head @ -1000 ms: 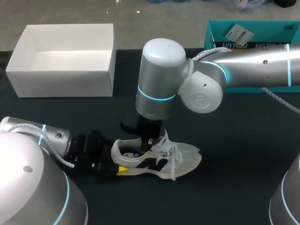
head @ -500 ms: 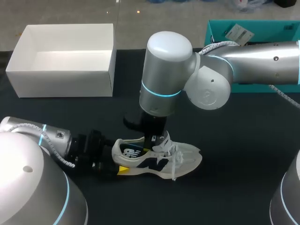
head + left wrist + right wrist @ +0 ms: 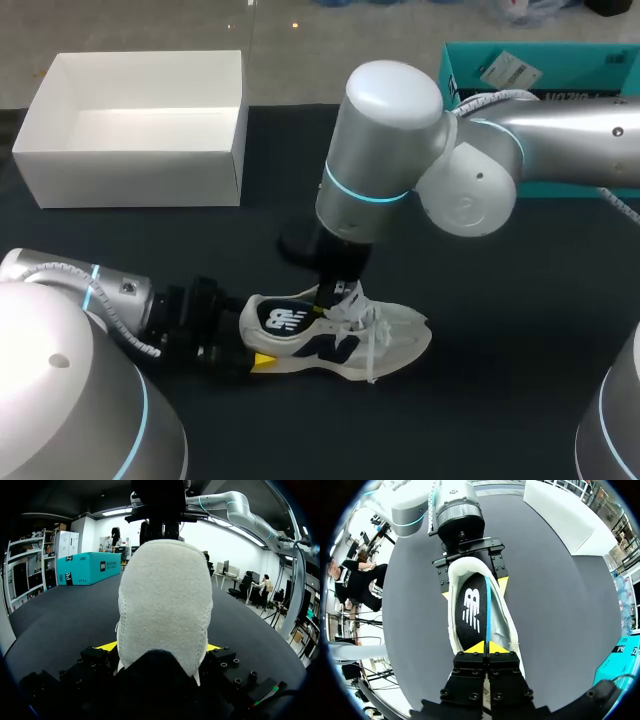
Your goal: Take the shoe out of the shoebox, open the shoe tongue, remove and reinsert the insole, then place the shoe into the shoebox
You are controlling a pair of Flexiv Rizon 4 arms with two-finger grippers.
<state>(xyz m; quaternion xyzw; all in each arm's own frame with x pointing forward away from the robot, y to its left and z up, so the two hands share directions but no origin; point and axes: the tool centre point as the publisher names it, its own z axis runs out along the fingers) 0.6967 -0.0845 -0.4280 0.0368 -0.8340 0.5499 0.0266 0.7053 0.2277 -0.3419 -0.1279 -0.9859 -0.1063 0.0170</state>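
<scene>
White shoe point(image 3: 380, 335) lies on its side-sole on the black worktop point(image 3: 500, 300), toe toward the right arm's side, well apart from the empty white shoebox point(image 3: 130, 180) at the far left corner. Left gripper point(image 3: 250, 355) sits low at the heel, its fingers clamped on the heel from both sides, with the yellow tips showing at either side in the left wrist view. Right gripper point(image 3: 330, 298) hangs over the shoe opening at the tongue end, its fingers pressed together on the front end of the insole. The black insole point(image 3: 471, 610) is being lifted partly out of the shoe. A teal box point(image 3: 540, 70) stands at the far right.
</scene>
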